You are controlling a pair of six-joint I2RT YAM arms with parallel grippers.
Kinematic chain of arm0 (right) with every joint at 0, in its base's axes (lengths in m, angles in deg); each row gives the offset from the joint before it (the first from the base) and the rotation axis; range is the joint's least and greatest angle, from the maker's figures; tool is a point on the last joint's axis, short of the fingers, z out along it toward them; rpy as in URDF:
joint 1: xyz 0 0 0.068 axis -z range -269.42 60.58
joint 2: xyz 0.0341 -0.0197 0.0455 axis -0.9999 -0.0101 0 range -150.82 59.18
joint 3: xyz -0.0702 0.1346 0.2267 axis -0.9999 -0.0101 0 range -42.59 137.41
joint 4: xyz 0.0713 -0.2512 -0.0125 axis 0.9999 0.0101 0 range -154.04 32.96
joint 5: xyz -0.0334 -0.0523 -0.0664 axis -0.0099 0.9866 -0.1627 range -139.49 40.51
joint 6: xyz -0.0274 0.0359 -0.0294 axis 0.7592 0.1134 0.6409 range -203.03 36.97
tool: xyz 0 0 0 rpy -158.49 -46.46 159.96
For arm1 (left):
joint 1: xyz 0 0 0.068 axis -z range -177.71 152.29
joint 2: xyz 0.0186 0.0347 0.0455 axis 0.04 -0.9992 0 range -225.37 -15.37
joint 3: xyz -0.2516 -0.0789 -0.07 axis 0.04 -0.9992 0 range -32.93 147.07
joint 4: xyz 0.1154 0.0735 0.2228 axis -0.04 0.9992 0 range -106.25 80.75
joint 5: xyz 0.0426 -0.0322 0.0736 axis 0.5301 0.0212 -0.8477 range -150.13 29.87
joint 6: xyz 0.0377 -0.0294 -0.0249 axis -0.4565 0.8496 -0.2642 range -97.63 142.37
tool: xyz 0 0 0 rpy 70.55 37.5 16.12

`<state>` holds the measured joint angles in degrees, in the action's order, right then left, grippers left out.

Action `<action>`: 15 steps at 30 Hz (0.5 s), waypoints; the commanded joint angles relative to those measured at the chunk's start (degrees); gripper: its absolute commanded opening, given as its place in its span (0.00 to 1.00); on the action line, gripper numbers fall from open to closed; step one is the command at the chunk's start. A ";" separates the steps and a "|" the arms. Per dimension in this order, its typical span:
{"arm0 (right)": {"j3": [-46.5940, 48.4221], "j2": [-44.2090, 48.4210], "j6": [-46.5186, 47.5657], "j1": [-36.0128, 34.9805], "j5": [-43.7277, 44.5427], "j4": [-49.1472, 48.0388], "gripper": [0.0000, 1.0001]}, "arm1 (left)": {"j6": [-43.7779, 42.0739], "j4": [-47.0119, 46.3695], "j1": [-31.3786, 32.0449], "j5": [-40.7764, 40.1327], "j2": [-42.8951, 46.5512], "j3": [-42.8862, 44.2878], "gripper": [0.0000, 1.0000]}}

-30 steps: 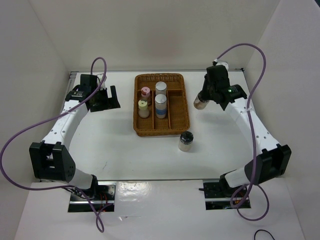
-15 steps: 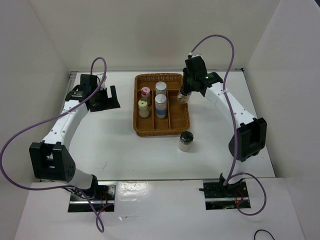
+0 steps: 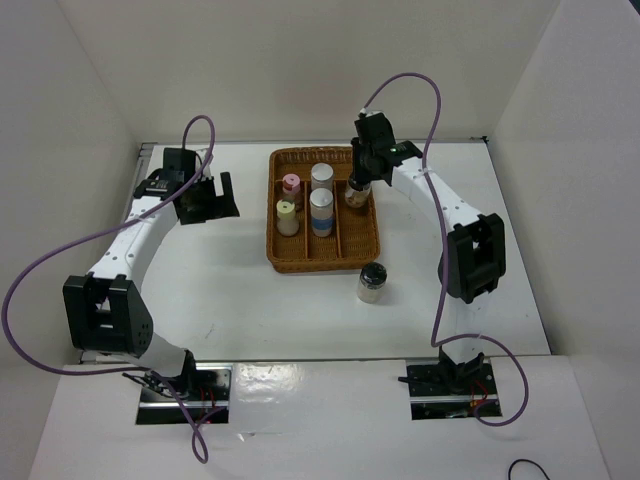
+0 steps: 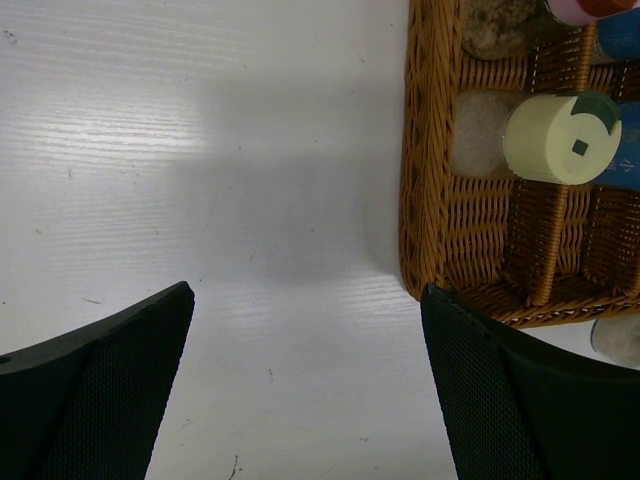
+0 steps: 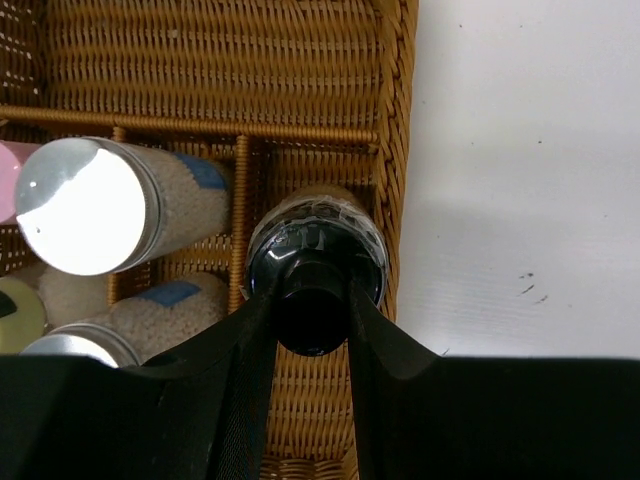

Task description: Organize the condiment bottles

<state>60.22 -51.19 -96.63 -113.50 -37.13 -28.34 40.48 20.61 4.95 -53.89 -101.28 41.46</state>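
My right gripper (image 3: pixel 356 183) is shut on the cap of a black-capped bottle (image 3: pixel 355 194) and holds it over the right column of the wicker tray (image 3: pixel 325 258); in the right wrist view the bottle (image 5: pixel 316 250) hangs between my fingers (image 5: pixel 240 340). In the tray stand the pink-capped bottle (image 3: pixel 291 185), the pale-yellow-capped bottle (image 3: pixel 287 215) and two silver-capped, blue-banded bottles (image 3: pixel 321 178) (image 3: pixel 321 208). The second black-capped bottle (image 3: pixel 372 281) stands on the table in front of the tray. My left gripper (image 3: pixel 212 200) is open and empty, left of the tray.
White walls enclose the table on three sides. The tray's woven left wall (image 4: pixel 425 160) shows close to my left gripper's right finger (image 4: pixel 520 400), with the yellow cap (image 4: pixel 560 135) just inside. Purple cables loop above both arms.
My right gripper has carried the black-capped bottle leftward from beyond the tray's right side to over the tray's right column. The left arm has barely moved.
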 commanded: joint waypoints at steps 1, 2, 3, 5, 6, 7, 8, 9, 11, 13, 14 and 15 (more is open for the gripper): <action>3.89 -1.08 1.13 -0.45 0.21 -3.62 0.09 | -0.18 -1.52 -0.37 -0.09 -0.93 2.78 1.00; 3.90 -1.95 1.13 -0.45 -0.31 -3.62 0.09 | -0.18 -1.53 -0.37 -0.09 -1.45 2.78 1.00; 4.42 -2.48 1.13 -0.45 -0.32 -3.62 0.09 | -0.18 -1.53 -0.37 -0.09 -1.98 3.30 1.00; 5.03 -3.88 1.65 -0.45 -0.32 -3.62 0.09 | -0.18 -1.53 -0.37 -0.09 -2.68 3.83 1.00; 5.04 -3.89 1.65 -0.45 0.29 -3.62 0.09 | -0.18 -1.53 -0.37 -0.09 -2.68 3.83 1.00; 5.04 -4.67 1.65 -0.45 0.30 -3.62 0.09 | -0.18 -1.53 -0.37 -0.09 -2.69 3.83 1.00; 5.04 -5.20 1.65 -0.45 0.30 -4.15 0.10 | 0.34 -1.53 -0.37 0.43 -3.29 3.83 1.00; 5.04 -5.21 1.65 -0.45 0.30 -4.15 0.10 | 0.35 -1.53 -0.37 0.44 -3.30 3.83 1.00; 5.04 -5.82 2.17 -0.45 0.30 -4.67 0.10 | 0.35 -1.53 -0.37 0.44 -3.30 3.83 1.00; 5.04 -6.35 2.18 -0.45 0.30 -5.20 0.11 | 0.35 -1.53 -0.37 0.44 -3.30 3.83 1.00; 5.04 -6.87 2.18 -0.45 0.30 -5.21 0.13 | 0.35 -1.53 -0.37 0.44 -3.30 3.83 1.00; 5.04 -6.88 2.18 -0.45 0.30 -5.21 0.15 | 0.35 -1.53 -0.37 0.44 -3.30 3.83 1.00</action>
<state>61.79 -57.50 -95.28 -113.54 -37.53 -29.37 40.55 20.11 4.95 -53.87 -104.53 43.32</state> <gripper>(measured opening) 0.361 1.000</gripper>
